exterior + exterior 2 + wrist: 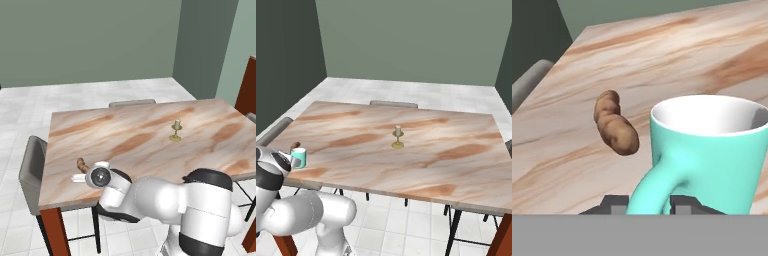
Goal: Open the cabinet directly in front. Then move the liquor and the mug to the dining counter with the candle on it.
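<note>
The teal mug (712,155), white inside, stands upright near a corner of the dining counter (456,150), which has a beige-brown marble top. It is small in the right base view, mug (299,158). My gripper (649,202) sits low at the mug's handle, with one dark fingertip on each side. The jaws stand a little apart around the handle. The candle (398,137) in its olive-gold holder stands near the middle of the top, far from the mug. It also shows from the left, candle (176,131). The liquor and the cabinet are out of view.
A small brown lumpy item (615,129) lies on the counter just beside the mug, toward the corner. Grey chairs (32,170) (393,104) are pushed in at the side and the far edge. Green walls and a white tiled floor surround the counter.
</note>
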